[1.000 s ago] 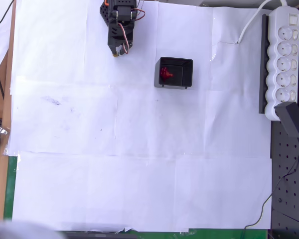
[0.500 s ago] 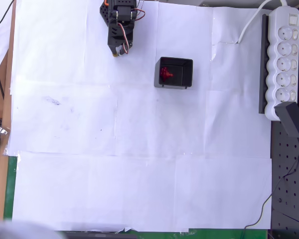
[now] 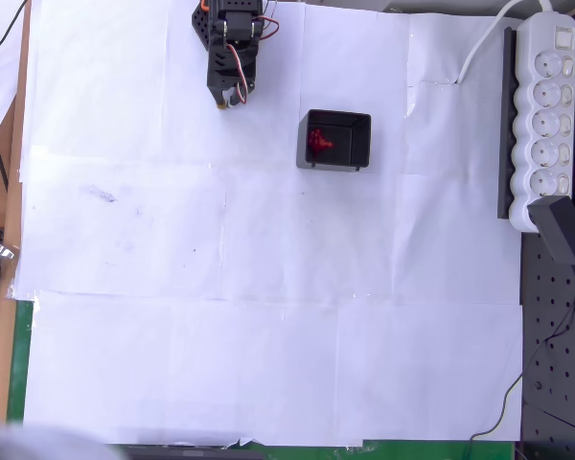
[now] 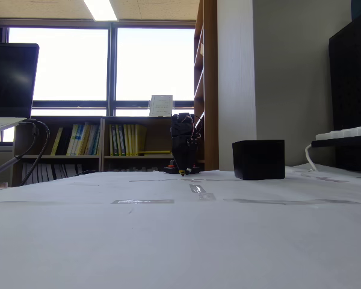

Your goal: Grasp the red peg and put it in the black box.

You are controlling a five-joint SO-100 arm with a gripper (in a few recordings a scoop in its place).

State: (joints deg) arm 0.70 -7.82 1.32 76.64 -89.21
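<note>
My claw [image 3: 228,100] sits at the upper left-centre of the overhead view, folded in close to my base and pointing down the frame; tips near the white paper [image 3: 268,287]. In the fixed view my claw [image 4: 182,173] hangs at mid-frame with its tip just above the paper. Fingers look pressed together with nothing between them, so closed and empty as far as I can see.

Black box [image 3: 334,140] is right of my claw in the overhead view, upper centre, well apart from it. Inside it, on the left side, a clump of red pieces [image 3: 318,142]. Single red peg: can't tell it from the clump or find it on the paper.

Fixed view: black box [image 4: 259,159] right of my claw, on the paper. White power strip [image 3: 546,115] at upper right of the overhead view.
</note>
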